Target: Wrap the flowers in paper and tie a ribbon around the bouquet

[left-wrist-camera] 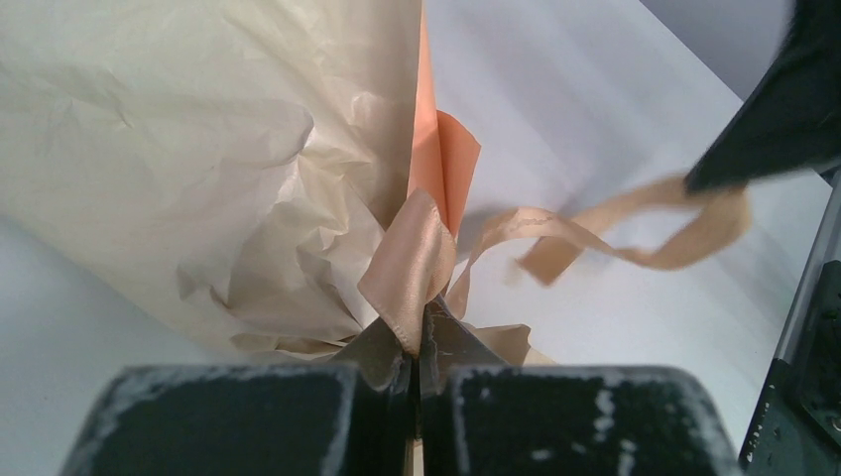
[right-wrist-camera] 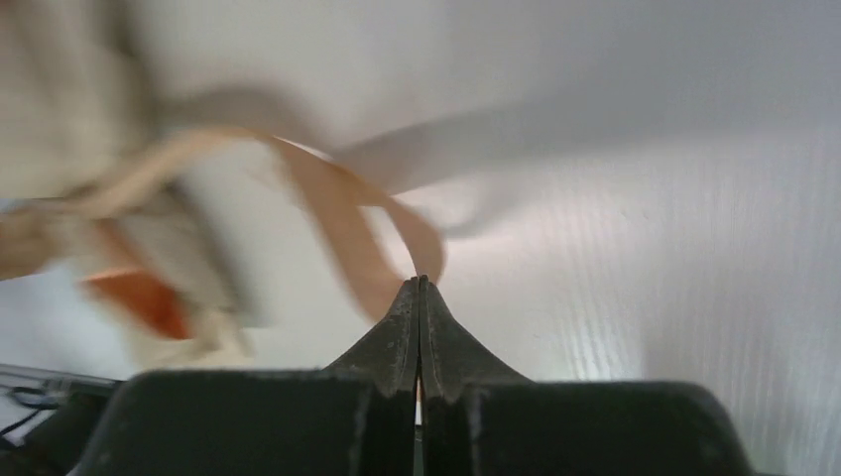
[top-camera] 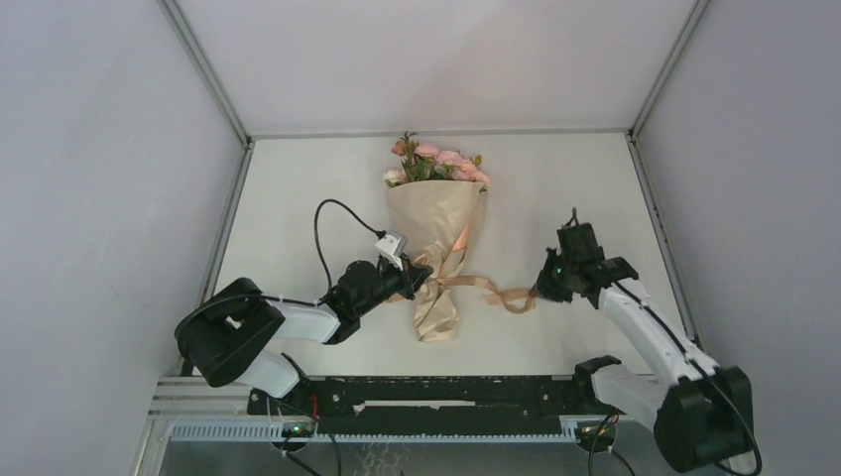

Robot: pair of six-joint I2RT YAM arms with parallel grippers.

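A black cable (top-camera: 319,230) arcs above the left arm, and nothing blocks either arm. The bouquet lies mid-desk (top-camera: 288,198): pink flowers (top-camera: 441,162) poke from the far end of a crinkled tan paper (top-camera: 436,223) cone, and the peach ribbon (top-camera: 493,290) is cinched at its waist. The left claw (top-camera: 424,275) is pinched tight on a ribbon loop beside the paper. The right claw (top-camera: 539,293) is clamped on the trailing end. The stems are hidden inside the paper, and the right wrist view is blurred.

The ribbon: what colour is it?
The ribbon is a shiny peach-tan, best seen in the left wrist view.
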